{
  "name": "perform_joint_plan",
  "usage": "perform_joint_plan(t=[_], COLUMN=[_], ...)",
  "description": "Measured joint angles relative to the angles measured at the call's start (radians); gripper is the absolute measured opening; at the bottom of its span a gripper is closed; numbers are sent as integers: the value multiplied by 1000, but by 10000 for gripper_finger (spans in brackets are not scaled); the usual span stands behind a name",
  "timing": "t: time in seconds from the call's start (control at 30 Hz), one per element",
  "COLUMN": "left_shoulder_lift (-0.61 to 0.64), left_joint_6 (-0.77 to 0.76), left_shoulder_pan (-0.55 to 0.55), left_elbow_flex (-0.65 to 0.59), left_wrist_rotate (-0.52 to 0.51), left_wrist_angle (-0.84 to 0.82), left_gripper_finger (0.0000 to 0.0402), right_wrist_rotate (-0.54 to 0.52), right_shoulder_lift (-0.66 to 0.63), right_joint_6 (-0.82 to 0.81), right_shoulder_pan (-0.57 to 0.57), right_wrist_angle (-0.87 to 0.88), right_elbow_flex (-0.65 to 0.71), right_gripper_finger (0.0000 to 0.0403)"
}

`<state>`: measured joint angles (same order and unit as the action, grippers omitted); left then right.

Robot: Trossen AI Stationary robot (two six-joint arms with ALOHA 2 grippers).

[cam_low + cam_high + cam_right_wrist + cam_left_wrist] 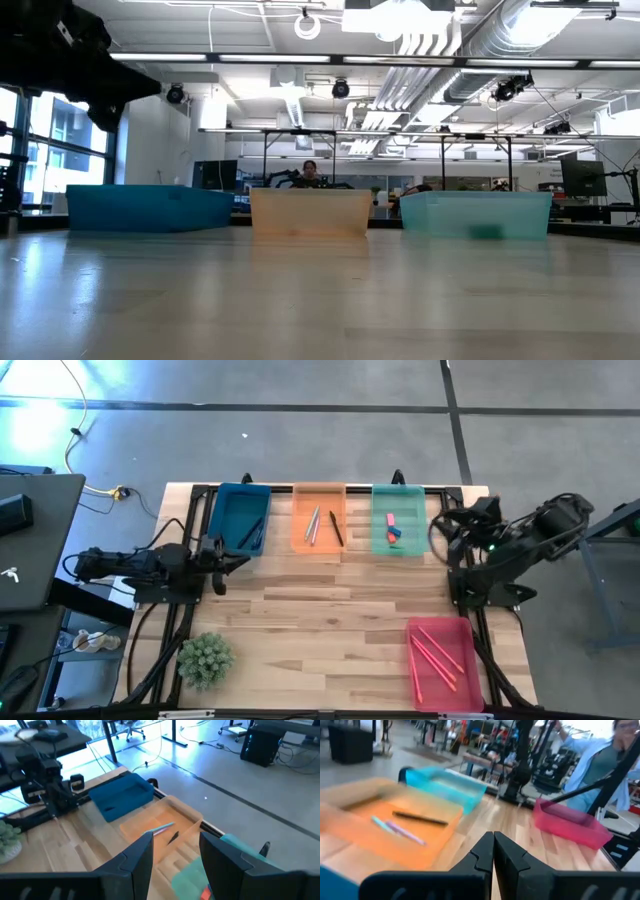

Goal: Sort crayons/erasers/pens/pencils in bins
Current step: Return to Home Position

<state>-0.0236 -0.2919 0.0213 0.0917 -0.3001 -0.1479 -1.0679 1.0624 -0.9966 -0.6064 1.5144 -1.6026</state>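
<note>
Evidently near the end of the sort, judged from the high view: no loose stick or block shows on the bare wood of the tabletop (pixel 330 610). Three bins stand in a row along the 12 o'clock edge. The blue bin (pixel 230 510), at 11 o'clock, holds a few dark thin sticks (pixel 252 535), their kind not resolvable. The orange bin (pixel 320 495), at 12 o'clock, holds a black pen (pixel 336 528) beside two pale pens (pixel 312 525). The green bin (pixel 410 505), at 1 o'clock, holds the erasers (pixel 392 530), red-orange, blue and pink, lying close together. The pink bin (pixel 468 690), set apart at 5 o'clock, holds several long pink pencils (pixel 433 655). A small potted plant (pixel 205 658) at 7 o'clock is no part of the task. The left claw (pixel 493 840), at 9 o'clock just short of the blue bin, has its fingers pressed together on nothing. The right claw (pixel 176 840), at 2 o'clock beside the green bin, has its fingers spread with nothing between them. Done, as far as visible: every item lies in a bin, each kind apparently in its own. Left, by judgement: only for both arms to fold into their rest pose; the right arm reaches partly over the 3 o'clock edge, so this last step appears unfinished
</note>
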Motion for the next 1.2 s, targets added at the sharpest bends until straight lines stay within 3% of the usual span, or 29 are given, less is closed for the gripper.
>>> perform_joint_plan(t=[0.2, 0.5, 0.77, 1.0, 1.2], left_shoulder_lift=[-28, -58, -58, -58, -58], left_joint_6=[-54, -73, -49, -19, -19], left_shoulder_pan=[32, 76, 79, 78, 78], left_elbow_flex=[0, 0, 0, 0, 0], left_wrist_rotate=[83, 83, 82, 48, 20], left_wrist_angle=[-13, -11, 24, 41, 43], left_gripper_finger=[0, 0, 0, 0, 0], right_wrist_rotate=[-1, 43, 247, 459, 537], right_shoulder_lift=[-129, -339, -477, -614, -729], right_joint_6=[0, 67, 261, 519, 677], right_shoulder_pan=[0, -1, -1, -1, 0], right_wrist_angle=[5, -245, -600, -1052, -1384], right_elbow_flex=[74, 404, 682, 979, 1211], right_gripper_finger=[153, 153, 153, 153, 133])
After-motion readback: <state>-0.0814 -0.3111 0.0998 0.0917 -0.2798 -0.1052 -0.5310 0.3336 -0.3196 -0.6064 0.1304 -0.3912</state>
